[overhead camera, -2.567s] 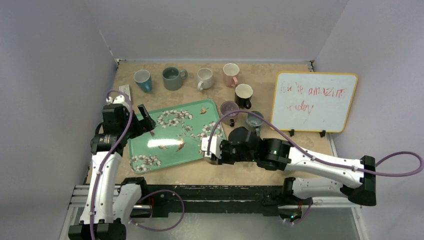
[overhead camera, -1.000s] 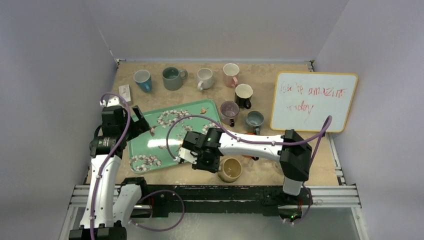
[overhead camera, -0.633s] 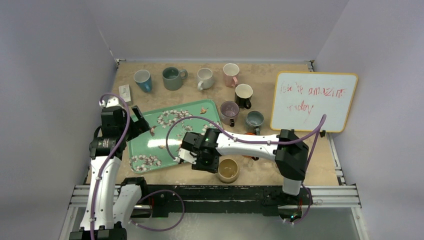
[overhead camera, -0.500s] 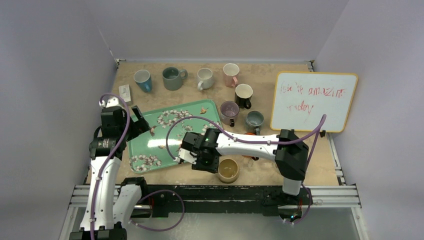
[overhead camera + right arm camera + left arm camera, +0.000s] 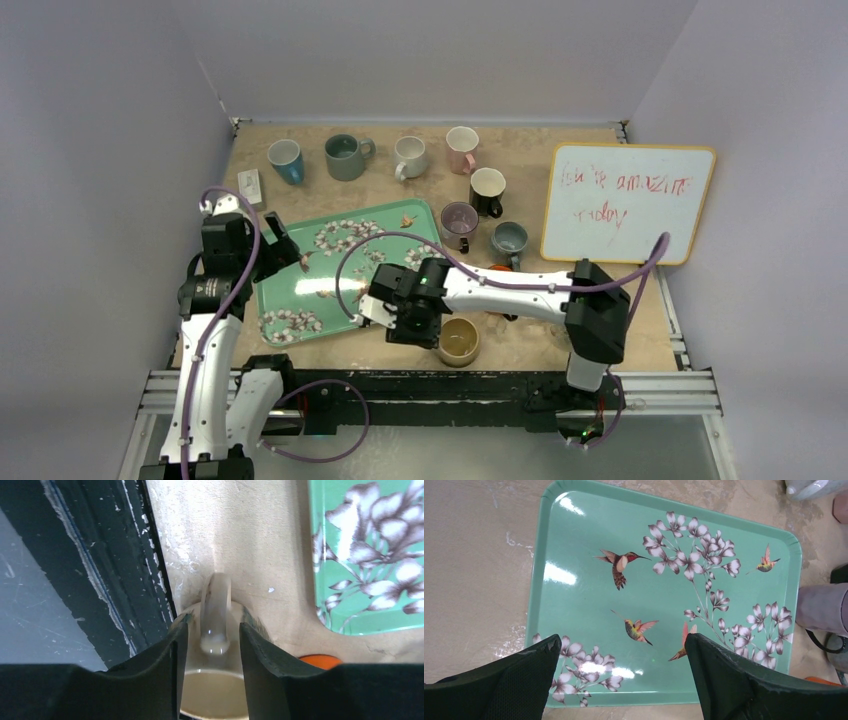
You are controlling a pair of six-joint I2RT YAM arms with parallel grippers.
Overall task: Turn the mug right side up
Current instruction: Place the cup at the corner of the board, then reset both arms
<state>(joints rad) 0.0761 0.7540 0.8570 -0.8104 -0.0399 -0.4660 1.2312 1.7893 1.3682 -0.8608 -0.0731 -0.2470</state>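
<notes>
A tan mug stands upright, mouth up, near the table's front edge. My right gripper is at its left side. In the right wrist view the mug's handle sits between the two fingers of the right gripper. A small gap shows on each side of the handle, so the jaws are open around it. The mug's mouth shows below. My left gripper hovers over the green tray. In the left wrist view it is wide open and empty.
Several other mugs stand upright at the back: blue, grey-green, white, pink, black, purple, grey-blue. A whiteboard stands at the right. An orange object lies by the tan mug.
The right arm has lowered its gripper. The tan mug now stands mouth up near the front edge. In the last half second the right wrist shifted slightly right. The left arm barely moved.
</notes>
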